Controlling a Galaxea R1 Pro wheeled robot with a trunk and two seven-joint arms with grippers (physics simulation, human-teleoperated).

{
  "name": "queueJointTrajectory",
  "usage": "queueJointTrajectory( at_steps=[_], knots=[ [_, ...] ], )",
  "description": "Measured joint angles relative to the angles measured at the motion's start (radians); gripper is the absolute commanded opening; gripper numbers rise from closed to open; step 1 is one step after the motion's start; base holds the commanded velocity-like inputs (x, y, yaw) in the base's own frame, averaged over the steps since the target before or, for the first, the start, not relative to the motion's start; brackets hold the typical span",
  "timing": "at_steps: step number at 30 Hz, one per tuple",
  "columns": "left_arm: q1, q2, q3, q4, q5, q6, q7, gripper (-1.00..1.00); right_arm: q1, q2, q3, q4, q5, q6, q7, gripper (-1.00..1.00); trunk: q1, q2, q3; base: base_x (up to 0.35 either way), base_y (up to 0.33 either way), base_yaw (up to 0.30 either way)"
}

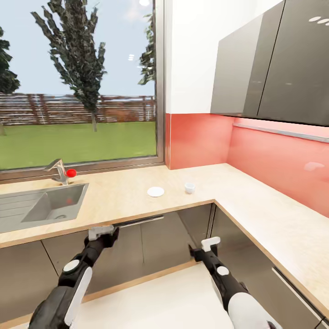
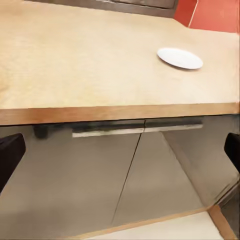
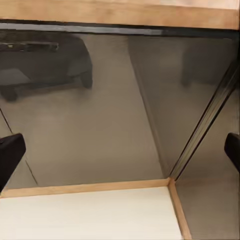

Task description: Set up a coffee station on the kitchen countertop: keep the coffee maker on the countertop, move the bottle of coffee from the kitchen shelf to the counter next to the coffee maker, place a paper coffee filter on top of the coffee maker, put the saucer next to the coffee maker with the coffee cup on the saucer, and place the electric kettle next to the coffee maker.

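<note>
- Two claws hang low before the dark grey cabinet fronts (image 1: pixel 151 242), both spread wide and empty: left claw (image 1: pixel 101 232), right claw (image 1: pixel 206 246).
- Left on the bench (image 1: pixel 119 196) lies a steel sink (image 1: pixel 36 205), with a red-knobbed tap (image 1: pixel 59 171) behind it.
- Mid-bench lies the white saucer (image 1: pixel 156 191).
- Just right of it, apart, stands the small white coffee cup (image 1: pixel 189 187), near the red backsplash (image 1: pixel 201 146) corner.

Saucer (image 1: pixel 156 192) beside coffee cup (image 1: pixel 189 187), apart.
</note>
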Motion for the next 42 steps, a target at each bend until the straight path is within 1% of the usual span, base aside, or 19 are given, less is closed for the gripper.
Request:
queueJointTrajectory(
  at_steps=[1, 2, 3, 5, 6, 7, 10, 11, 13, 14, 18, 19, 20, 22, 24, 27, 31, 34, 42],
  knots=[
    [-0.064, 0.000, 0.002, -0.012, 0.000, 0.095, -0.004, 1.00, -0.035, 0.000, 0.000, 0.001, -0.001, 0.003, 0.001, 1.00, 0.000, 0.000, 0.000, 0.000, 0.000, 0.000],
    [-0.151, -0.001, 0.003, -0.012, 0.003, 0.187, -0.005, 1.00, -0.074, 0.000, 0.000, 0.003, -0.001, 0.017, 0.001, 1.00, 0.000, 0.000, 0.000, 0.000, 0.000, 0.000],
    [-0.198, -0.003, 0.011, -0.005, 0.012, 0.253, -0.004, 1.00, -0.101, 0.000, 0.000, 0.003, -0.001, 0.054, 0.002, 1.00, 0.000, 0.000, 0.000, 0.000, 0.000, 0.000],
    [-0.265, -0.004, 0.034, 0.021, 0.034, 0.349, -0.003, 1.00, -0.138, 0.000, 0.000, 0.003, -0.002, 0.142, 0.002, 1.00, 0.000, 0.000, 0.000, 0.000, 0.000, 0.000],
    [-0.344, -0.001, 0.071, 0.077, 0.053, 0.455, -0.003, 1.00, -0.189, 0.000, 0.000, 0.003, -0.004, 0.261, 0.003, 1.00, 0.000, 0.001, 0.000, 0.000, 0.000, 0.000],
    [-0.412, 0.002, 0.093, 0.139, 0.061, 0.512, -0.005, 1.00, -0.234, 0.000, 0.000, 0.003, -0.005, 0.335, 0.002, 1.00, 0.000, 0.000, 0.000, 0.000, 0.000, 0.000],
    [-0.505, 0.018, 0.102, 0.224, 0.066, 0.572, -0.006, 1.00, -0.306, 0.000, 0.000, 0.005, -0.006, 0.420, 0.000, 1.00, 0.000, 0.000, 0.000, 0.000, 0.000, 0.000],
    [-0.520, 0.020, 0.102, 0.235, 0.066, 0.585, -0.006, 1.00, -0.319, 0.000, 0.000, 0.005, -0.006, 0.434, 0.000, 1.00, 0.000, 0.000, 0.000, 0.000, 0.000, 0.000],
    [-0.603, 0.027, 0.099, 0.290, 0.070, 0.686, -0.008, 1.00, -0.384, 0.000, 0.000, 0.008, -0.009, 0.541, 0.000, 1.00, 0.000, 0.000, 0.000, 0.000, 0.000, 0.000],
    [-0.619, 0.027, 0.099, 0.304, 0.069, 0.703, -0.008, 1.00, -0.398, 0.000, 0.000, 0.009, -0.012, 0.570, 0.000, 1.00, 0.000, 0.000, 0.000, 0.000, 0.000, 0.000],
    [-0.630, 0.030, 0.097, 0.319, 0.070, 0.726, -0.009, 1.00, -0.418, 0.000, -0.002, 0.023, -0.059, 0.628, 0.017, 1.00, 0.000, 0.000, 0.000, 0.000, 0.000, 0.000],
    [-0.627, 0.030, 0.096, 0.315, 0.070, 0.728, -0.009, 1.00, -0.420, 0.000, -0.001, 0.040, -0.082, 0.636, 0.059, 1.00, 0.000, 0.000, 0.000, 0.000, 0.000, 0.000],
    [-0.627, 0.030, 0.096, 0.313, 0.069, 0.728, -0.009, 1.00, -0.421, 0.000, -0.001, 0.045, -0.087, 0.638, 0.080, 1.00, 0.000, 0.000, 0.000, 0.000, 0.000, 0.000],
    [-0.622, 0.030, 0.095, 0.307, 0.068, 0.728, -0.009, 1.00, -0.422, 0.000, 0.001, 0.063, -0.102, 0.643, 0.208, 1.00, 0.000, 0.000, 0.000, 0.013, 0.000, 0.000],
    [-0.620, 0.030, 0.094, 0.306, 0.070, 0.728, -0.010, 1.00, -0.423, 0.000, 0.001, 0.068, -0.105, 0.643, 0.260, 1.00, 0.000, 0.000, 0.000, 0.164, 0.000, 0.000],
    [-0.620, 0.031, 0.095, 0.306, 0.073, 0.728, -0.020, 1.00, -0.423, 0.000, 0.001, 0.068, -0.106, 0.642, 0.273, 1.00, -0.001, 0.000, 0.000, 0.267, 0.000, 0.000],
    [-0.620, 0.036, 0.095, 0.306, 0.077, 0.726, -0.100, 1.00, -0.423, 0.000, 0.000, 0.066, -0.106, 0.643, 0.278, 1.00, -0.001, 0.000, 0.000, 0.317, 0.000, 0.000],
    [-0.620, 0.039, 0.095, 0.313, 0.074, 0.725, -0.137, 1.00, -0.422, 0.000, 0.000, 0.067, -0.105, 0.643, 0.278, 1.00, -0.001, 0.000, 0.000, 0.331, 0.000, 0.000],
    [-0.619, 0.038, 0.094, 0.322, 0.080, 0.724, -0.152, 1.00, -0.420, 0.000, 0.001, 0.070, -0.103, 0.642, 0.279, 1.00, -0.001, 0.000, 0.000, 0.334, 0.051, 0.000]
  ],
)
